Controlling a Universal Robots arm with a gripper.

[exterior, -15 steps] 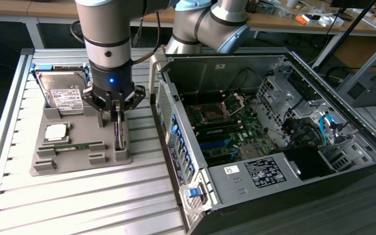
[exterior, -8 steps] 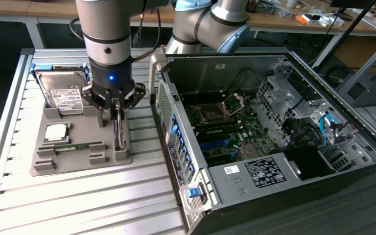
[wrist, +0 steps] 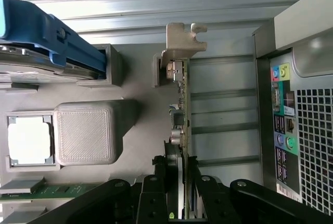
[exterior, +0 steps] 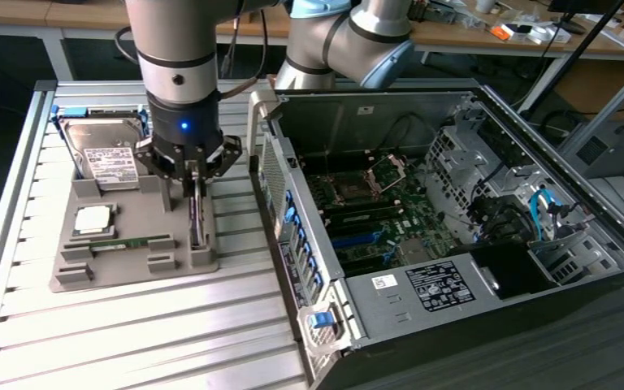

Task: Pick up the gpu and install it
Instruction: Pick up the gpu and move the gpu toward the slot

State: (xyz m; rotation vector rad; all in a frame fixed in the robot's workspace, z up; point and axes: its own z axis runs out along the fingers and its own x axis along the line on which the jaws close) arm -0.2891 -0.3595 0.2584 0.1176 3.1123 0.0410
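Gripper point(exterior: 192, 172) is clamped on gpu point(wrist: 180, 104); fingers point(wrist: 158, 182) are seen against both faces of the card, grip taken at its top edge. Gpu is stood on edge, upright, in the slot along the tray's point(exterior: 117, 275) side nearest the PC case point(exterior: 399, 296). Card prob. seated in the slot, but the slot base is hidden, so lift-off can't be told. Laid on the same tray: mem stick point(exterior: 127, 242) on edge near the tray's mid, CPU point(exterior: 93, 218) in the pocket just behind it, HDD point(exterior: 104, 154) w/ blue carrier propped at the tray's far end. Just beside the tray, case is laid on its side, panel off, mobo point(exterior: 372, 219) exposed. Tray and case are set on a slatted alu table point(exterior: 127, 341).
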